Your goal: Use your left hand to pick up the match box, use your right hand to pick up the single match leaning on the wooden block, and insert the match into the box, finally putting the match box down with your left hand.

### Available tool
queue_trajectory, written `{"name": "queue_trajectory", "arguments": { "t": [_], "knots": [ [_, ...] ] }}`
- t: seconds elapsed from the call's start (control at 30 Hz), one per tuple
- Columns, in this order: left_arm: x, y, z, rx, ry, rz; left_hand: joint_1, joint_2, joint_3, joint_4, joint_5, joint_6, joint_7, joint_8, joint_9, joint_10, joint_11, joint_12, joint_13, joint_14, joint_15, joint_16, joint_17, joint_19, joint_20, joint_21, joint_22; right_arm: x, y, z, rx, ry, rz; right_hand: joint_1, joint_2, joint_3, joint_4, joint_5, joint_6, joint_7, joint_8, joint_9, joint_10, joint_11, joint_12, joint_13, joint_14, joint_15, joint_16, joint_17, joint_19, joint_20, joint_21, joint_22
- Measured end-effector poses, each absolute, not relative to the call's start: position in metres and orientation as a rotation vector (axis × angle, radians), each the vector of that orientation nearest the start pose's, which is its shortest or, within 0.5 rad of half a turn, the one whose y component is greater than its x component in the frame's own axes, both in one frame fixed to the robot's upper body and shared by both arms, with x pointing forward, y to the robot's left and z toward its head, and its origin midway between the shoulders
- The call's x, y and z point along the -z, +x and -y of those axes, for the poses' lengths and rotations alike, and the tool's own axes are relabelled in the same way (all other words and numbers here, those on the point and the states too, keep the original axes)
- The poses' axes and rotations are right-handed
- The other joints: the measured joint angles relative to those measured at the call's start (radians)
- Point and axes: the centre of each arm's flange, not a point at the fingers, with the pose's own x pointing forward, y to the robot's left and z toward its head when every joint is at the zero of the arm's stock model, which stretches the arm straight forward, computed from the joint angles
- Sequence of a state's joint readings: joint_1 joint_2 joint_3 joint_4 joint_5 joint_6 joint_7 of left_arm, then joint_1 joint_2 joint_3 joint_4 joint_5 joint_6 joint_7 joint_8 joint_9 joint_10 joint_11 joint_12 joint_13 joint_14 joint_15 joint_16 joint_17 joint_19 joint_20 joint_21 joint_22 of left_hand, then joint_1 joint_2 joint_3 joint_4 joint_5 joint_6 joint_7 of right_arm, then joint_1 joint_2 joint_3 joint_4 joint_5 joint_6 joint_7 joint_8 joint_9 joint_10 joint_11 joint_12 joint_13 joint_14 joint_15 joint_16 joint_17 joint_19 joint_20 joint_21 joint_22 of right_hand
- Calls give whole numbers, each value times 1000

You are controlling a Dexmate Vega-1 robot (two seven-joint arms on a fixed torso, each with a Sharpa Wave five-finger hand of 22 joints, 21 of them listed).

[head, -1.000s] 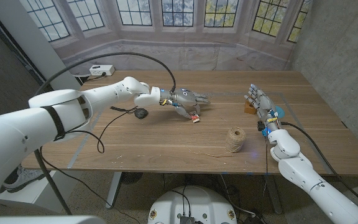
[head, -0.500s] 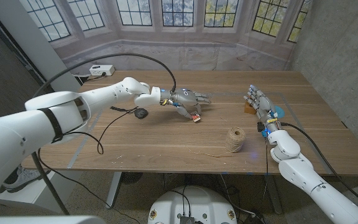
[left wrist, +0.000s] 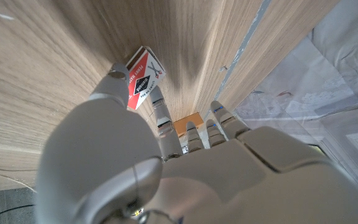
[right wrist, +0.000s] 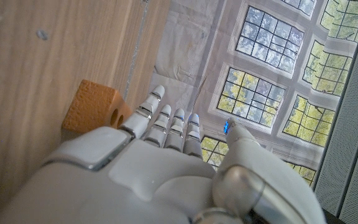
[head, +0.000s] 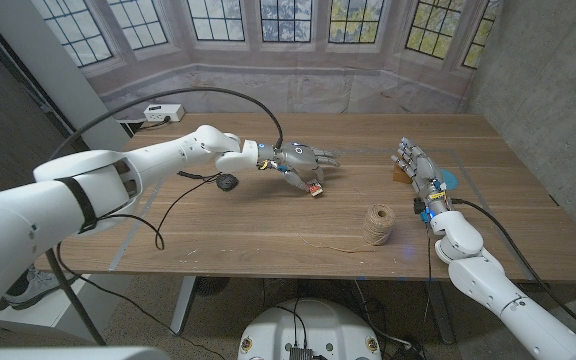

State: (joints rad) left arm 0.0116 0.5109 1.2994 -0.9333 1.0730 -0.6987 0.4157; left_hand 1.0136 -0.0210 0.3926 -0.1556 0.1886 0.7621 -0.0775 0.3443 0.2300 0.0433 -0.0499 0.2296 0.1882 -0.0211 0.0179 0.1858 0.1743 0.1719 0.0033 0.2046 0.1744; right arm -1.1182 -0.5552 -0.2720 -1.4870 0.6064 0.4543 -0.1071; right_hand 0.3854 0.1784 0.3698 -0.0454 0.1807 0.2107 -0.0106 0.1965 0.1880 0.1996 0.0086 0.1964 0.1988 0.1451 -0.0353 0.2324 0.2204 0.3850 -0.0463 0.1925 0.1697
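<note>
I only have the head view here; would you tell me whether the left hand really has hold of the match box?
Observer: Yes. In the left wrist view the left hand pinches the match box between thumb and a finger, just above the table.
Operator: Thanks. Is the right hand holding anything?
Observer: No. In the right wrist view the right hand is open, its fingers straight beside the wooden block.
Operator: Do you see the match on that block?
Observer: I cannot make out a match; the block shows a round hole in its side.

Left hand [head: 301, 163] gripping match box [head: 314, 187]; right hand [head: 414, 163] upright, empty, fingers extended.
</note>
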Motion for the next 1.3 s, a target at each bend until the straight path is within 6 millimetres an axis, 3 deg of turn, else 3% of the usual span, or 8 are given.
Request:
{"name": "queue_trajectory", "arguments": {
  "t": [1.3],
  "knots": [
    [-48, 649, -102, 560, 2063, 1302, 8, 8, -8, 0, 0, 10, -1, 4, 5, 7, -4, -4, 0, 7, -7, 0, 0, 7, 1, 0, 0, 73, 591, 313, -122, 39, 658, -5, -5, 0, 0, 0, 0, 0, 0, 0, 0, 0, 0, 0, 0, 0, 0, 0, 0, 0, 0, 0]
  ]
}}
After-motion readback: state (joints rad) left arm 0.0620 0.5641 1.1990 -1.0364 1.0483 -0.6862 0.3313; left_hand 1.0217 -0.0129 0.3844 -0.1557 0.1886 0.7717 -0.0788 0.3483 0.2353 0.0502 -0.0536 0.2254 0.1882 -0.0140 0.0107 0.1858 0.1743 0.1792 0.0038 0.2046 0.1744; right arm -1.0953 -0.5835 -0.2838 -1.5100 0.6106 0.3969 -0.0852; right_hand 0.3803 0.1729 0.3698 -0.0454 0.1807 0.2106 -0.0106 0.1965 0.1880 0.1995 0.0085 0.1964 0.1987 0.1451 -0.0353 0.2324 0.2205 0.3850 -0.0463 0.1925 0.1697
